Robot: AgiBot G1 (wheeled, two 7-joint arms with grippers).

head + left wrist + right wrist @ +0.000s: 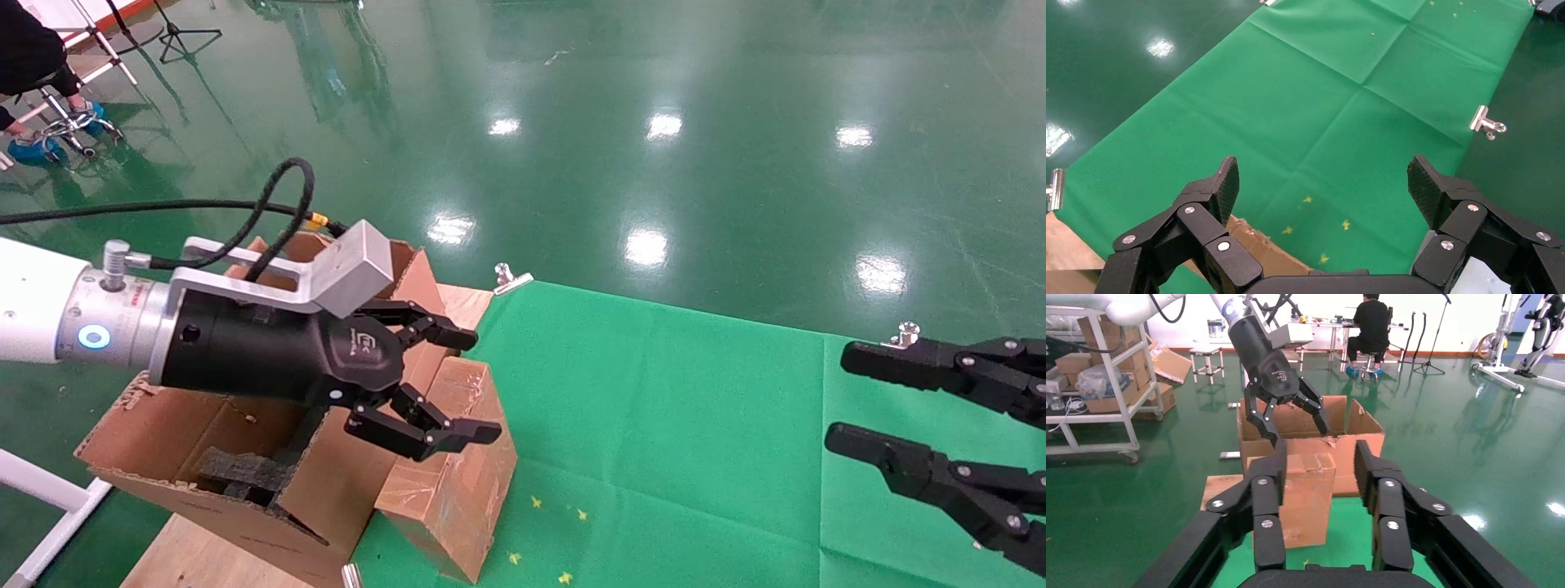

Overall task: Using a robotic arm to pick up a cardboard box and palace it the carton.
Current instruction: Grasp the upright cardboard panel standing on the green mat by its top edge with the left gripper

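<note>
Nearest, the right gripper (833, 404): matte black, linked two-finger type with bolted joints, fingers spread apart and holding nothing, poised over the right part of the green cloth (678, 425). The cloth is smooth fabric with fold creases and small yellow specks, fastened at its edges by metal clips (511, 279). Next, the cardboard box (453, 469): brown, rectangular, wrapped in glossy clear tape, standing upright beside the outer wall of the carton (245, 498) at the cloth's left edge. The carton is large, brown, corrugated, with ragged torn flaps and rough black foam (241, 474) inside. Above both, the left gripper (482, 384): black linked fingers with ribbed pads (1228, 182), spread wide and empty, on a black wrist with a grey box mount (351, 269), blue light and white forearm. Beyond, a glossy dark green floor (695, 122) with lamp reflections.
</note>
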